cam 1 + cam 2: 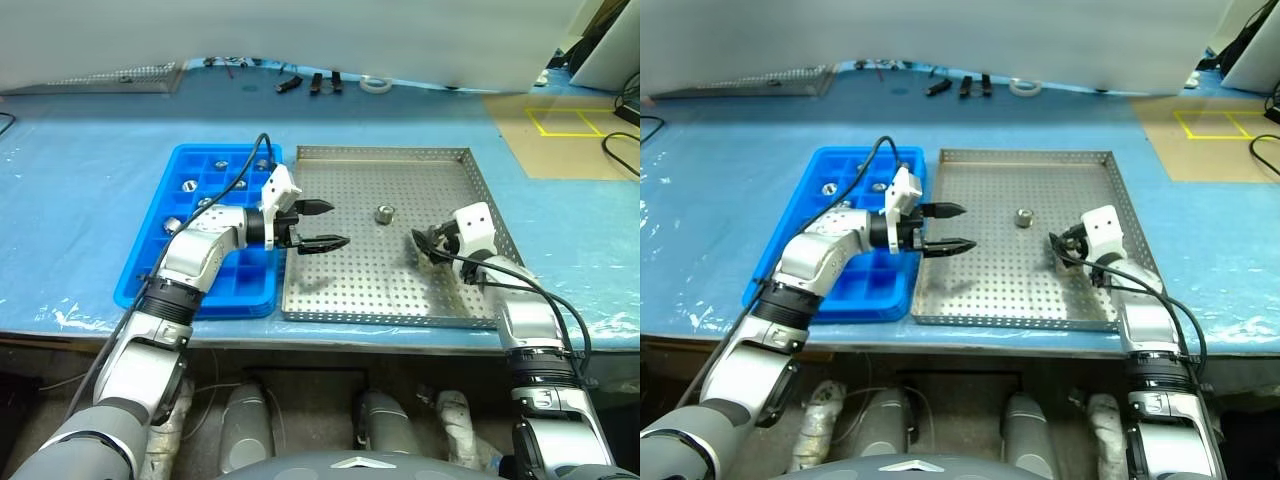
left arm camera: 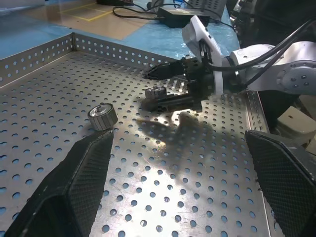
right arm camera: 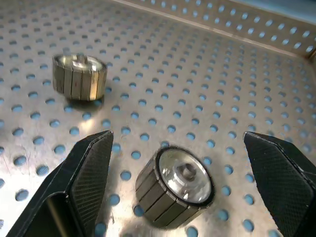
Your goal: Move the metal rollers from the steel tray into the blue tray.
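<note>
On the blue-covered tabletop [image 1: 90,180] we see the steel tray [image 1: 380,290] with the blue tray [image 1: 165,225] touching its left rim. Our left hand [image 1: 322,225] reaches over that left rim, pointing across the steel tray with its two black fingers spread apart and nothing between them. Our right hand [image 1: 424,248] sits low over the right part of the steel tray, fingers likewise released and wide; in its wrist view one of the metal rollers [image 3: 175,187] lies tilted on the perforated floor between the two fingers, touching neither. A second roller [image 1: 384,213] rests on the steel tray's floor near the middle, between the two hands and apart from both. Several more rollers already lie in the compartments of the blue tray, toward its far end, among them one [image 1: 187,184] near its far left corner. Beyond the steel tray, at the far edge of the tabletop, lie a few small black parts [image 1: 318,83] and a white ring [image 1: 376,84].
</note>
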